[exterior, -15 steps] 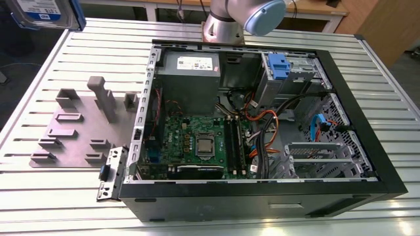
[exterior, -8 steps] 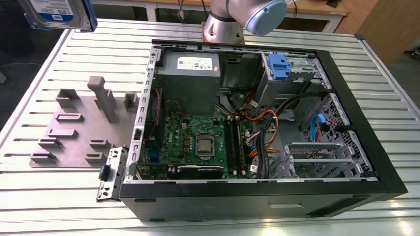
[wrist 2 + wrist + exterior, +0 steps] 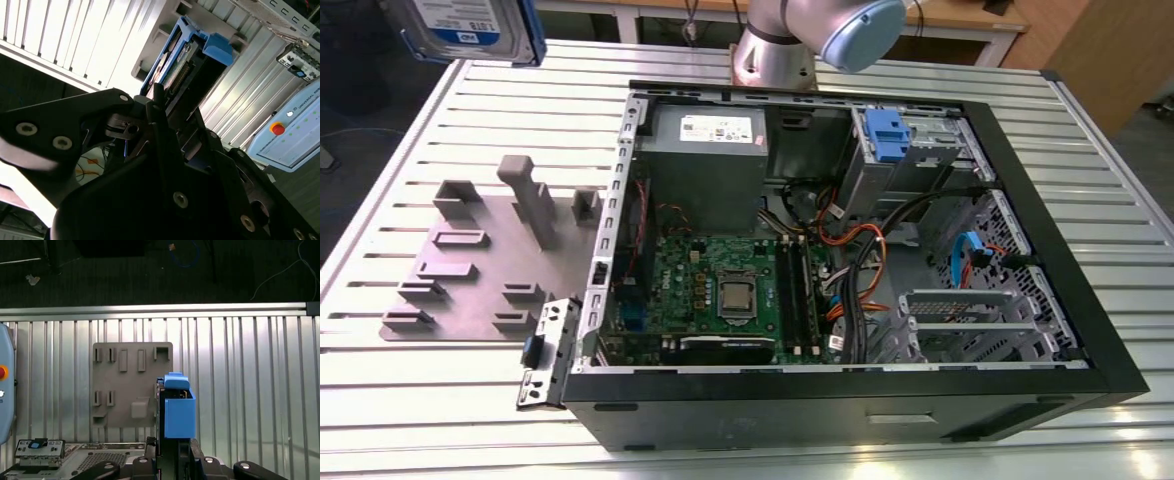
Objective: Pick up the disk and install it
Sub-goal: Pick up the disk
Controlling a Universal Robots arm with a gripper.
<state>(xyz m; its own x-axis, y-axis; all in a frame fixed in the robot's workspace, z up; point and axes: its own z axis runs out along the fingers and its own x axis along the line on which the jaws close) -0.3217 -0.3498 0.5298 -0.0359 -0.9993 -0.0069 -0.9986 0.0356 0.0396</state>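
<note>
The disk (image 3: pixel 458 27), a silver drive with a white-and-blue label in a blue carrier, hangs high over the table's far corner at the exterior view's left. In both wrist views it stands on edge between my black fingers: the disk (image 3: pixel 175 62) sticks out beyond my gripper (image 3: pixel 162 102), and the blue carrier of the disk (image 3: pixel 176 407) rises from my gripper (image 3: pixel 172 445). The gripper is shut on the disk. Below it lies the grey holder plate (image 3: pixel 131 385), with nothing in its slots.
An open computer case (image 3: pixel 1027 215) lies on the slatted metal table (image 3: pixel 427 400), with a motherboard, orange cables, a grey power supply (image 3: pixel 704 150) and a blue latch (image 3: pixel 886 135) inside. The grey holder plate (image 3: pixel 480 265) sits beside it. A pendant with a red button (image 3: pixel 290 132) lies nearby.
</note>
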